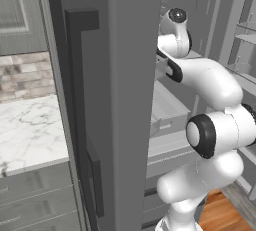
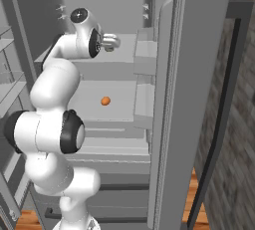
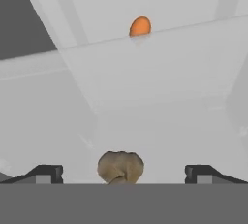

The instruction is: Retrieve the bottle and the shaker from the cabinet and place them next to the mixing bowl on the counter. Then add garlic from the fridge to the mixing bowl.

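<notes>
Right now the garlic sits at the bottom centre of my hand view, on a pale fridge shelf, between my gripper fingertips, which stand wide apart and clear of it; an orange object lies on the shelf beyond, near the top

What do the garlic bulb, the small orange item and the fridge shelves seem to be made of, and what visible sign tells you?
Garlic bulb: papery organic skin, matte; its beige surface looks lobed and creased.
Small orange item: probably fruit or an egg, smooth; uniform colour, rounded outline, too small to say more.
Fridge shelves: likely glass or clear plastic, partly see-through; flat, pale grey, without visible reflections.
</notes>
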Motion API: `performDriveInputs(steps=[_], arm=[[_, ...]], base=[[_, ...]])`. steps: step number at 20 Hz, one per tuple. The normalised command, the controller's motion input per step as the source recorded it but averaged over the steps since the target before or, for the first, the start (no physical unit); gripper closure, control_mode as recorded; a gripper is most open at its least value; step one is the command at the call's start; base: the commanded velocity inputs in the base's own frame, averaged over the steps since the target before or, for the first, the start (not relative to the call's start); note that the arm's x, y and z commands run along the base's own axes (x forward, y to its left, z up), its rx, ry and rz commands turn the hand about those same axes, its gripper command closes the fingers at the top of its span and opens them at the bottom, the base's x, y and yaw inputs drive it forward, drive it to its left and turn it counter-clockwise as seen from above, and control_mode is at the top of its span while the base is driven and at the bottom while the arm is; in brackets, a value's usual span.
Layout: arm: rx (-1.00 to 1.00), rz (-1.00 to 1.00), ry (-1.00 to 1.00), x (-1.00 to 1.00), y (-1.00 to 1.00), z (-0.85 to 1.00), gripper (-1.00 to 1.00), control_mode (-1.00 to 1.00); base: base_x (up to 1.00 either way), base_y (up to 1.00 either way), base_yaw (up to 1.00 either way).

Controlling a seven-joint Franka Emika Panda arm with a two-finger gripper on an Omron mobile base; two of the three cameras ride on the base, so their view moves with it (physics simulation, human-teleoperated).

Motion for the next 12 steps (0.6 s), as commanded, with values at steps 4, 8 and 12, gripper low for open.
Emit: performDriveInputs(steps=[4, 8, 12], arm=[[0.04, 0.00, 0.00, 0.19, 0.00, -0.17, -1.00, -1.00], [0.05, 0.00, 0.00, 0.19, 0.00, -0.11, -1.00, -1.00], [0.03, 0.00, 0.00, 0.22, 0.00, -0.04, -1.00, -1.00]], base=[[0.00, 0.00, 0.00], [0.00, 0.00, 0.00], [0.00, 0.00, 0.00]])
